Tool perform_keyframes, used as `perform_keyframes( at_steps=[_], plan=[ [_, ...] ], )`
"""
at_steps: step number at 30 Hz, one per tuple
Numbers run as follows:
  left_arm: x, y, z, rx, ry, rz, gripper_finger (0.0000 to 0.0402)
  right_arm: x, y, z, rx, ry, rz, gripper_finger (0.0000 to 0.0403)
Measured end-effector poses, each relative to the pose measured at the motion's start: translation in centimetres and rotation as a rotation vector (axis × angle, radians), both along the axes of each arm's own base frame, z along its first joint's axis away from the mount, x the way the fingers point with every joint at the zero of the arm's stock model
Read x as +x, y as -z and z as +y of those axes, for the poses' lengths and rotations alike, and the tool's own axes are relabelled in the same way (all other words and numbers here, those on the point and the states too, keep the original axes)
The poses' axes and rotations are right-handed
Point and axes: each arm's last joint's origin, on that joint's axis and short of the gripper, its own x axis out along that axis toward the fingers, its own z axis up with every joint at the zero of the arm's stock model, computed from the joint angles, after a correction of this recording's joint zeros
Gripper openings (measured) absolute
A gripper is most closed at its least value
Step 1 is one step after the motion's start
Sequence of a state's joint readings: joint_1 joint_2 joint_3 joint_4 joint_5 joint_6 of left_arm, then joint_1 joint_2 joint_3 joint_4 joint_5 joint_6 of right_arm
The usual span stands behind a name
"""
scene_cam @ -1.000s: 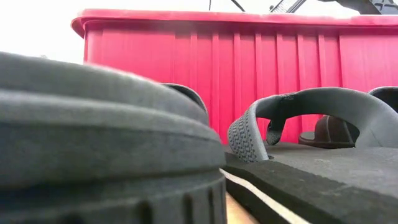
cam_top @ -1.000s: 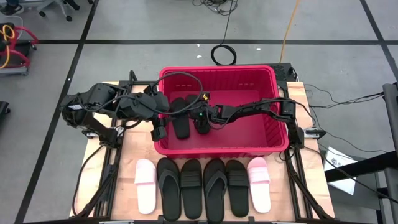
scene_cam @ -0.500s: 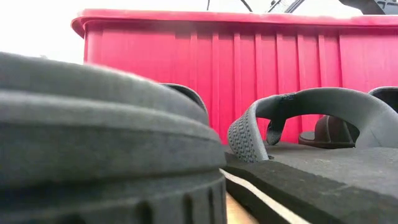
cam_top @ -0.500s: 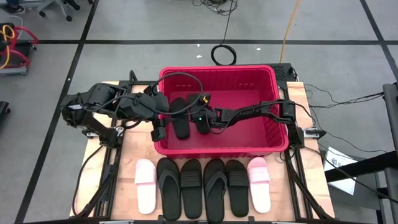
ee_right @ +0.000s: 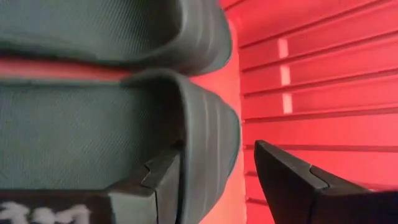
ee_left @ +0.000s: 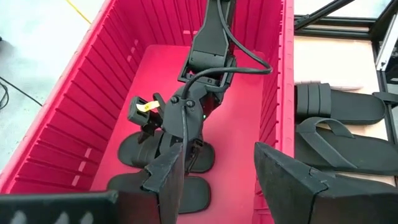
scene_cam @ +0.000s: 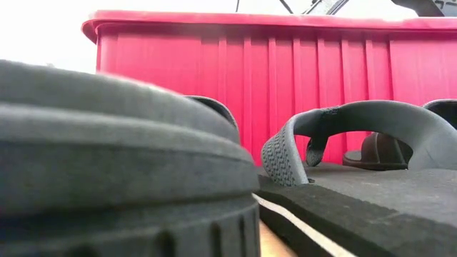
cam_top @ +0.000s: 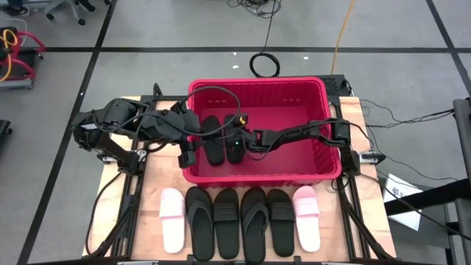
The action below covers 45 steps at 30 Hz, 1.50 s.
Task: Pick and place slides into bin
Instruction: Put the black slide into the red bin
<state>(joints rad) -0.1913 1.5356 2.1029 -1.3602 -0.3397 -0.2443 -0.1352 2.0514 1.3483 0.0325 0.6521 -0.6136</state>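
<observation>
The red bin stands at the table's middle and also shows in the low view. Two black slides lie flat, side by side, on its floor at its left end: one nearer the left wall, one under my right gripper. That gripper is low inside the bin and open, with the second slide's edge between its fingers. My left gripper hangs open and empty over the bin's left wall. Six more slides lie in a row in front of the bin. My right gripper has one finger lying against the upper face of the black slide beside its side edge. The other finger stands clear of the sole, with the red bin showing between them. The slide lies flat on the bin's floor.
The row at the near edge runs: pale pink slide, black thong, black slide, black thong, black slide, pale pink slide. The bin's right half is bare floor. Cables trail over the arms.
My right gripper has gone a little toward the bin's near side, low over the floor. The black slide under it has shifted and now lies close beside the other black slide.
</observation>
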Motion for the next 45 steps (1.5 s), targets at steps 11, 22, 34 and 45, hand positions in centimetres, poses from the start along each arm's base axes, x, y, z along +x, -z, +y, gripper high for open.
perform_keyframes(
  at_steps=[11,22,34,45],
  plan=[
    [0.0,0.0,0.0,0.000,0.001,0.001,0.0191,0.4,-0.9,0.1,-0.033,-0.026,-0.047,0.0181],
    [-0.1,0.0,0.0,0.001,0.002,0.007,0.0191,0.0,-2.6,0.3,-0.009,-0.004,-0.109,0.0182],
    [-0.1,0.0,0.0,-0.001,0.001,0.005,0.0191,-1.3,-0.3,-0.5,0.086,-0.070,-0.056,0.0176],
    [0.0,0.0,0.0,-0.002,0.000,0.004,0.0191,-1.3,-0.3,0.2,0.038,-0.124,-0.062,0.0175]
  ],
)
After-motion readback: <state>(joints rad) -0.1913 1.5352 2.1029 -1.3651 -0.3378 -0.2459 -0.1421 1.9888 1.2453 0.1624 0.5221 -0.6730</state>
